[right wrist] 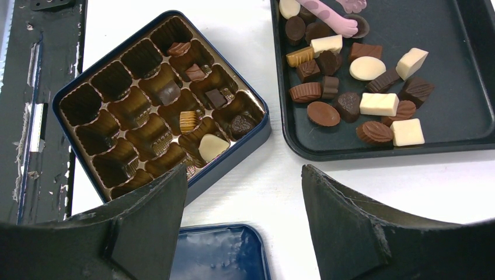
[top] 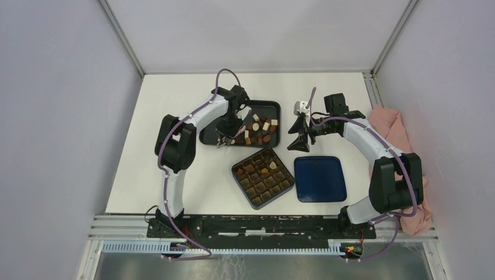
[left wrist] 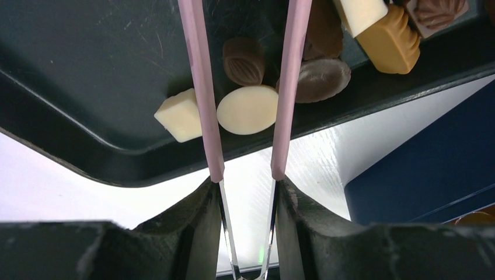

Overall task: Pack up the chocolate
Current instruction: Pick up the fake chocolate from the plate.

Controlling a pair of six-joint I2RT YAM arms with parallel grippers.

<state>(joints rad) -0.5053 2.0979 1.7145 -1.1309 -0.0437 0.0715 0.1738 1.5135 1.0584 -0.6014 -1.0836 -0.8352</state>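
The white table (top: 175, 146) fills the booth floor, and a crumpled pink cloth (top: 403, 134) is bunched along its 3 o'clock edge, under the right arm. A black plastic tray (top: 268, 108) lies at about 12 o'clock from the dark blue box of gold-brown square compartments (right wrist: 230, 163), close by but apart. The box's flat blue lid (top: 319, 178) lies just beside it at 3 o'clock.

The right gripper (right wrist: 244, 175) hangs spread wide and empty above the bare table between tray, box and lid. The left gripper (left wrist: 248, 233), over the tray's near edge, pinches the pink tweezers (left wrist: 201, 87), whose two arms stand apart either side of a cream oval piece (left wrist: 247, 109).

Most of the chocolate (right wrist: 378, 104) is heaped loose in the tray, crowding the tweezers' tips. A handful sits in the box's compartments.
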